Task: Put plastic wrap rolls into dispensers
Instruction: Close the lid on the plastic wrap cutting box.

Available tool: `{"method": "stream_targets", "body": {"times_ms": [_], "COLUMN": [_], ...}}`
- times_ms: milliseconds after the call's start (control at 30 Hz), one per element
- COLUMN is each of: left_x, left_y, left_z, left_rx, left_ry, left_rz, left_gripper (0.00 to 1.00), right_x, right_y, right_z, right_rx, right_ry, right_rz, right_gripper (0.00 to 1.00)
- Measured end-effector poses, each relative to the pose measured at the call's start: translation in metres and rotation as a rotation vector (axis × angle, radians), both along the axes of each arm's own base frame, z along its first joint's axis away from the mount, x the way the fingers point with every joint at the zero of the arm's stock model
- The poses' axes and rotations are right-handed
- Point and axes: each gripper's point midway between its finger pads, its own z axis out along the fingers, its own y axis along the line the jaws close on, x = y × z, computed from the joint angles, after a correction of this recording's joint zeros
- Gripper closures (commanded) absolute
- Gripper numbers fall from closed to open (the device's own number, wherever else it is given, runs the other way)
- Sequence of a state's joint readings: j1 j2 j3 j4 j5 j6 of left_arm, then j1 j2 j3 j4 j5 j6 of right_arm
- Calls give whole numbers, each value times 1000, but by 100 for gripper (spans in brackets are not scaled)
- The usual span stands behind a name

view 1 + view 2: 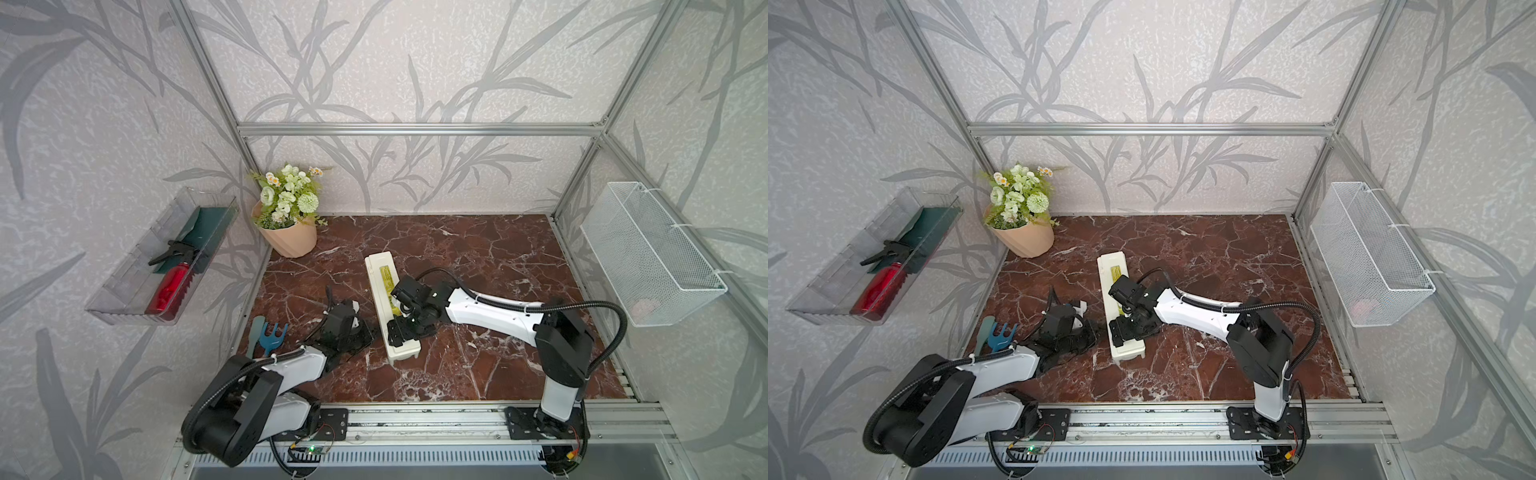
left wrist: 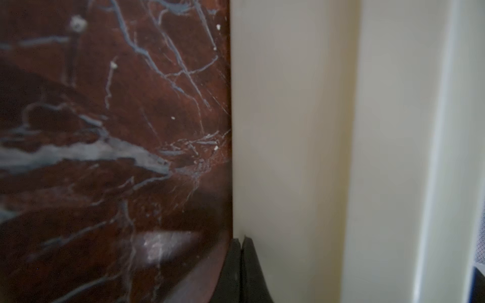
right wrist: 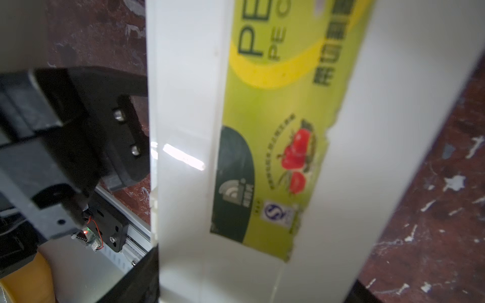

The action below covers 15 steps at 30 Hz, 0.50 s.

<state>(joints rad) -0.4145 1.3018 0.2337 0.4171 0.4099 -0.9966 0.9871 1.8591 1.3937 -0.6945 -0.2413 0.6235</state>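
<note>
Wrist views reveal left gripper (image 2: 241,265) closed empty against dispenser (image 2: 288,131), right gripper (image 3: 253,284) spread wide astride it.

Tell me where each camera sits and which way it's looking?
Both top views: high at the front, looking down on the red-brown marble tabletop, the long cream plastic box, the left arm and the right arm.
Left wrist: low beside the box, facing its side wall; the left arm's shut black fingers show.
Right wrist: above the box, facing its yellow-green label; the right arm's fingers flank the box.
Shared: every view shows the box.
</note>
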Motion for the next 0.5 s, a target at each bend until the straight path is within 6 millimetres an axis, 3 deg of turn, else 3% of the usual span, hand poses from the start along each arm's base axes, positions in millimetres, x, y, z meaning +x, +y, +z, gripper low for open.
{"method": "stream_targets", "body": {"times_ms": [233,500], "left_x": [2,8], "left_y": [-5,-11], "left_z": [-4,31], "left_rx": [-76,-166], "left_ry": [-8,-104], "left_rz": [21,19], "left_gripper": [100,100], "right_x": [-1,-2], "right_y": [-3,-5], "right_z": [-1,-2], "right_rx": [-28,-40], "right_ry": [23,34], "right_rz": [-33,-39], "right_gripper": [17,17]}}
